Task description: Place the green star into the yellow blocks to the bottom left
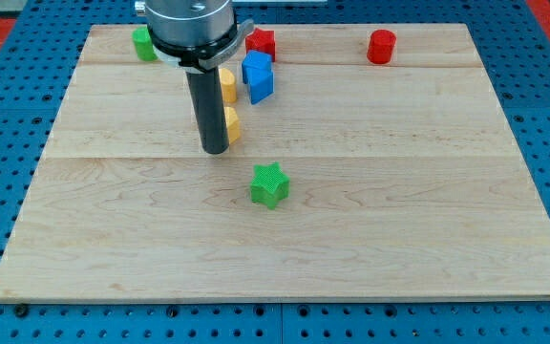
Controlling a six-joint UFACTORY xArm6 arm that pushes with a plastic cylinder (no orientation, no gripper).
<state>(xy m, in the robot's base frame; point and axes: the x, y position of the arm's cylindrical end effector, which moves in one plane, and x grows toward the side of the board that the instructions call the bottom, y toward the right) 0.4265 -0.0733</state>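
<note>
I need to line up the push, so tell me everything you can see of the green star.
The green star is a small bright green block with a star outline and ribbed sides, plastic-looking. It lies flat on the wooden board, near its middle, touching nothing. My tip stands apart from it, toward the view's upper left, beside the yellow blocks.

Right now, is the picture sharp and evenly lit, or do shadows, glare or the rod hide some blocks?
In the camera view, light is even and soft, with no strong glare on the wooden board. The green star is sharp and casts only a faint shadow. My tip stands up-left of it, apart. The rod partly covers the two yellow blocks. The top edge cuts the arm's head.
</note>
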